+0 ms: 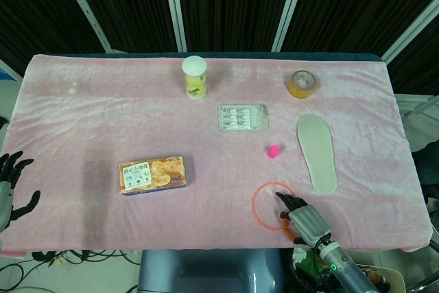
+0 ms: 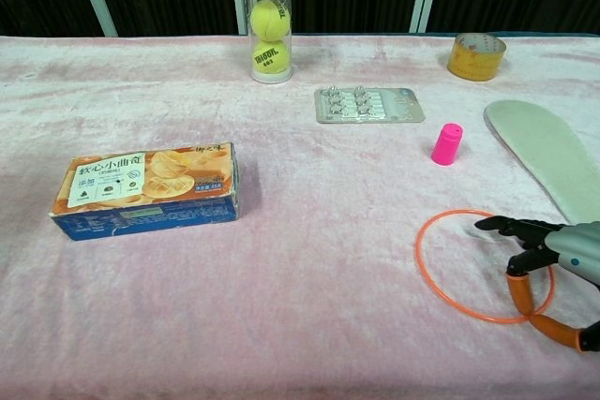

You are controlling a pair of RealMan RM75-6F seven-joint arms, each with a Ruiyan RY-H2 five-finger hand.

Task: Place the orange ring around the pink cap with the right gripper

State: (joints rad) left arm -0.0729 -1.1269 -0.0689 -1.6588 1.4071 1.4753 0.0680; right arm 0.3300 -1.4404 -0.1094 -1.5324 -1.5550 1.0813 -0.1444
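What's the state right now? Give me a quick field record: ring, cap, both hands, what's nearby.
ring: orange ring flat on the pink cloth, near front edge
cap: pink cap upright, apart from the ring, farther back
ring around cap: no
right hand: right hand over the ring's right side, fingertips at the hoop; grip not clear
left hand: left hand at the table's left edge, fingers apart, empty
nearby: insole right of the cap
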